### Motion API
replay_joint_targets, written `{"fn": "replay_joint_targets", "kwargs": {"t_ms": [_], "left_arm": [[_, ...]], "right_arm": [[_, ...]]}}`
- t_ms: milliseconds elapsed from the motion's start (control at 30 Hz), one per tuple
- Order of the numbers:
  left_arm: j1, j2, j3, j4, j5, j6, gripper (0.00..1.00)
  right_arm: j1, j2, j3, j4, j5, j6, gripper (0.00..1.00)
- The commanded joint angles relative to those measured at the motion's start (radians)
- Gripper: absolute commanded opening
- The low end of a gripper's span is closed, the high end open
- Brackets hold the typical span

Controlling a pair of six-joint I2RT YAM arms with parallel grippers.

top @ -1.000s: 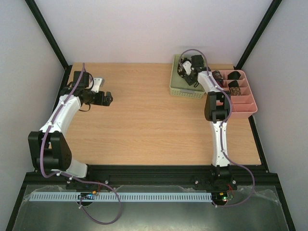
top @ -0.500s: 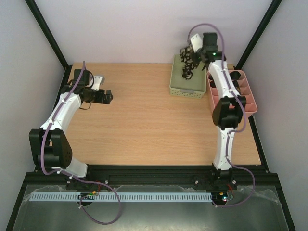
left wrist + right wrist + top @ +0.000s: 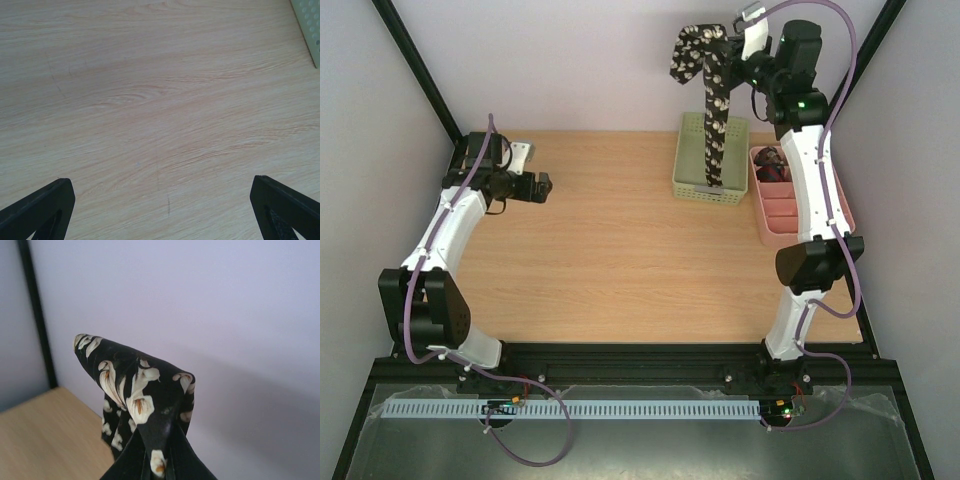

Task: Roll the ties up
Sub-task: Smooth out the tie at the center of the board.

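Presently: one long black tie (image 3: 715,115), pale-flowered, unrolled, hanging from the clamped right gripper (image 3: 738,48) above the green basket (image 3: 692,185). Rolled bundles (image 3: 772,165), possibly two, in pink tray (image 3: 790,228). Left gripper (image 3: 544,185) wide, empty, over worktop (image 3: 620,250). Rolling this one not begun.

I read the left arm (image 3: 448,235) as folded low: the upper link leans away from the base and the forearm runs along the left side of the top view. The left gripper (image 3: 544,185) points toward the centre, fingers (image 3: 40,210) spread fully apart, nothing between them. The right arm (image 3: 817,190) stands extended high, wrist uppermost. The right gripper (image 3: 732,48) points left, jaws clamped on the tie (image 3: 713,110).
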Motion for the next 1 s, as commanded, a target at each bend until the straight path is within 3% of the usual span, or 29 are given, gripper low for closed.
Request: {"fn": "replay_joint_targets", "kwargs": {"t_ms": [0,200,467,600,833,967], "left_arm": [[0.005,-0.02,0.034,0.034,-0.016,-0.006,0.99],[0.008,-0.001,0.071,0.035,-0.034,-0.025,0.99],[0.036,0.009,0.081,0.036,-0.022,-0.053,0.99],[0.05,0.006,0.073,0.025,0.058,-0.042,0.99],[0.051,-0.004,0.043,0.023,0.078,-0.03,0.99],[0.054,-0.014,0.014,0.031,0.081,-0.028,0.99]], "right_arm": [[0.057,-0.072,0.055,0.213,-0.123,0.209,0.01],[0.159,-0.101,0.075,0.308,-0.145,0.314,0.01],[0.213,-0.096,0.053,0.221,-0.06,0.356,0.01],[0.213,-0.128,0.028,0.162,-0.008,0.314,0.01],[0.213,-0.226,-0.029,-0.039,0.266,0.111,0.01],[0.213,-0.372,-0.211,-0.032,0.358,0.025,0.01]]}}
